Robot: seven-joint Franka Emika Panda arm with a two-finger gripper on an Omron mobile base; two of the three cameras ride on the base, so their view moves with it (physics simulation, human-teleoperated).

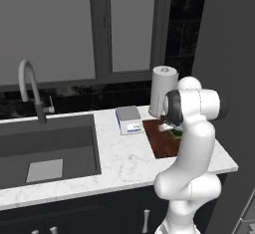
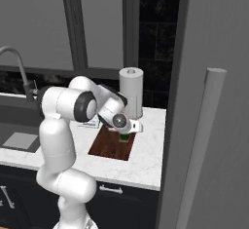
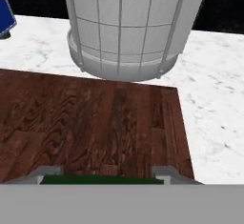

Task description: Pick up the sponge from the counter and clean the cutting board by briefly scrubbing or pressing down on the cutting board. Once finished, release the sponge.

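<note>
Hand view: nearest the lens, the hand [image 3: 102, 176] has its two fingers set apart with the sponge [image 3: 100, 179] spanning between them, the dark green scrub layer showing as a thin strip at the bottom. The fingers look closed onto it, narrow to the block's width. Directly beyond and beneath lies the cutting board [image 3: 90, 123], grain running away from the camera, its far edge close to the base of the paper towel holder [image 3: 126, 23]. White marble counter [image 3: 214, 104] wraps the board's far and right sides.

Right base view: the sponge [image 2: 125, 138] sits under the wrist, over the far part of the board [image 2: 109, 147], touching or just above it; contact cannot be settled.

Left base view: the arm hides most of the hand; a green patch of sponge [image 1: 176, 134] shows at the board [image 1: 162, 141]. The kitchen scale [image 1: 129, 119] stands just left of the board, the sink [image 1: 47, 148] farther left.

Judgement: the board lies straight below the held sponge, its long axis running toward the robot, so scrubbing room is toward the near end.
</note>
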